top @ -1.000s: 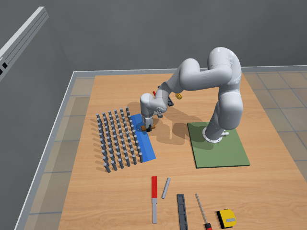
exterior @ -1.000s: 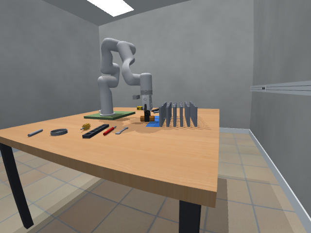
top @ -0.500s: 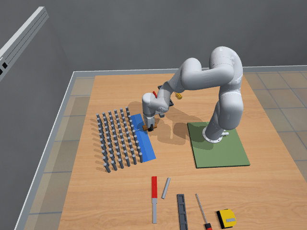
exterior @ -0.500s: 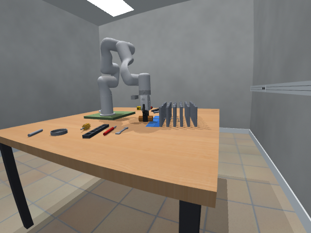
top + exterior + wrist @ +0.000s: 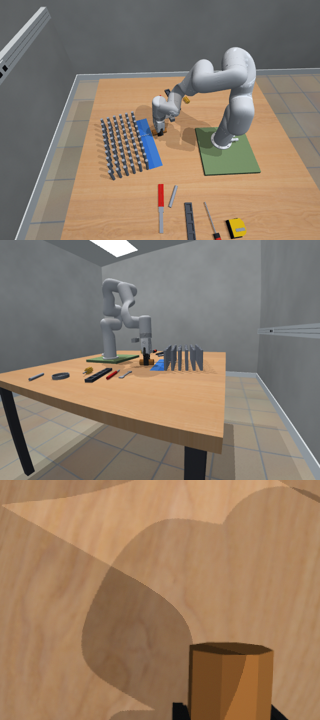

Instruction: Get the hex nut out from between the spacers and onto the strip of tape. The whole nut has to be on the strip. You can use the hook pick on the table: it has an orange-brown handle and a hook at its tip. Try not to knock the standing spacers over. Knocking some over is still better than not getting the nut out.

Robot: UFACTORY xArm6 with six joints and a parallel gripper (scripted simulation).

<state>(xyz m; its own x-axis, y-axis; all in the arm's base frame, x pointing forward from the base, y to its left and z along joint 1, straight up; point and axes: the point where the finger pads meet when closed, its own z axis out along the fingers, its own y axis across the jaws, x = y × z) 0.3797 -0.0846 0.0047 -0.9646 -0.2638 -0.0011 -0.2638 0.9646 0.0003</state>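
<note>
Gripper (image 5: 159,132) is clamped on the orange-brown handle of the hook pick (image 5: 156,132), pointing straight down just beside the arm-side edge of the blue tape strip (image 5: 149,144). In the top view, the pick's thin shaft runs from the handle across the strip and in between the rows of grey spacers (image 5: 121,144), roughly a third of the way down the grid from the far end. Hex nut itself I honestly can't make out in any view; it's too small or hidden among the posts, so no idea exactly where it sits. Every spacer I can see looks upright.

Wrist view just shows the faceted end of the handle (image 5: 231,680) over the wooden table (image 5: 100,580) with big arm shadows on it.

Near the front edge of the table there's a red-handled flat tool (image 5: 160,206), a short grey rod (image 5: 172,196), a dark slotted tray (image 5: 189,219), a red-tipped thin tool (image 5: 210,219) and a yellow tape measure (image 5: 236,227). Arm base sits on a green mat (image 5: 232,160).
</note>
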